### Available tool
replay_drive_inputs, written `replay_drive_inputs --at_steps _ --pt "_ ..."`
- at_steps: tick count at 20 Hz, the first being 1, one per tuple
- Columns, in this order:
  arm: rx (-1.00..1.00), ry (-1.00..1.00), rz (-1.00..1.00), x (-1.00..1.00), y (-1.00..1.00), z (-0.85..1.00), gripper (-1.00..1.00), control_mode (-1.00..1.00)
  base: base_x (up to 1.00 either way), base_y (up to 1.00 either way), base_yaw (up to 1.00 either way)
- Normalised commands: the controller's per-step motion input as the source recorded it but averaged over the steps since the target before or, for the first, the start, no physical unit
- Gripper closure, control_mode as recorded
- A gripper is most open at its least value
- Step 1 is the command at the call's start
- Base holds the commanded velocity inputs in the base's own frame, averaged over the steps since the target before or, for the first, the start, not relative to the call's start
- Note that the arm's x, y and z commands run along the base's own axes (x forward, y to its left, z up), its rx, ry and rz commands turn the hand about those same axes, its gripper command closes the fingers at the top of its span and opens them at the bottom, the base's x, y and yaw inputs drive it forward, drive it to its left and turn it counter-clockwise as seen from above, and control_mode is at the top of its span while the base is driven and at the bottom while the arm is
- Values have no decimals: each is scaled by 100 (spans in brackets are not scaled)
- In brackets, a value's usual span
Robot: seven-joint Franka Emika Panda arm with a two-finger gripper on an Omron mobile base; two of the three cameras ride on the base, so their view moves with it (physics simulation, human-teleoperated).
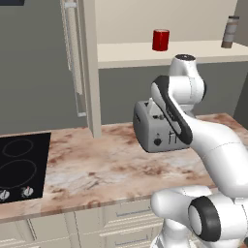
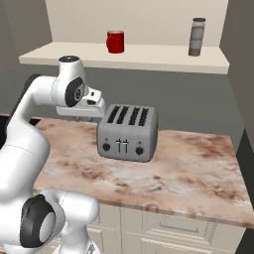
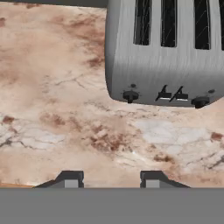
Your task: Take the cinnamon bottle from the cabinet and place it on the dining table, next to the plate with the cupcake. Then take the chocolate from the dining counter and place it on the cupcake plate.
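The cinnamon bottle (image 1: 230, 32) (image 2: 197, 36) stands upright at the right end of the open cabinet's pale shelf (image 1: 135, 50) (image 2: 124, 55). It is slim, with a dark cap and a greyish-brown body. My gripper (image 3: 110, 180) hangs well below and left of it, over the marble worktop (image 3: 57, 109) in front of a toaster. Its fingertips (image 3: 70, 178) stand apart with only marble between them, so it is open and holds nothing. The dining table, plate, cupcake and chocolate are out of view.
A red mug (image 1: 161, 39) (image 2: 115, 41) sits on the same shelf, left of the bottle. A silver four-slot toaster (image 1: 152, 128) (image 2: 128, 133) (image 3: 166, 57) stands on the counter under the shelf. A black cooktop (image 1: 19, 164) lies at the left, and the cabinet door's silver handle (image 1: 75, 58) is beside it.
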Motion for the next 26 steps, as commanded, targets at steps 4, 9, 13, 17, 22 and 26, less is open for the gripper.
replay_drive_inputs --at_steps 4,9,13,17,22,26 --pt "0 -4 0 -15 0 -1 -100 -100 0 0 0" --pt "0 -27 -17 -34 -4 8 -100 -100 0 0 0" --pt "0 -30 -21 -27 -18 38 -100 -100 0 0 0" --pt "-1 -39 -8 -17 -25 50 -100 -100 0 0 0" --pt "-6 -39 -1 -11 -29 47 -100 -100 0 0 0" --pt "-4 -7 -2 -4 -33 39 -100 -100 0 0 0"
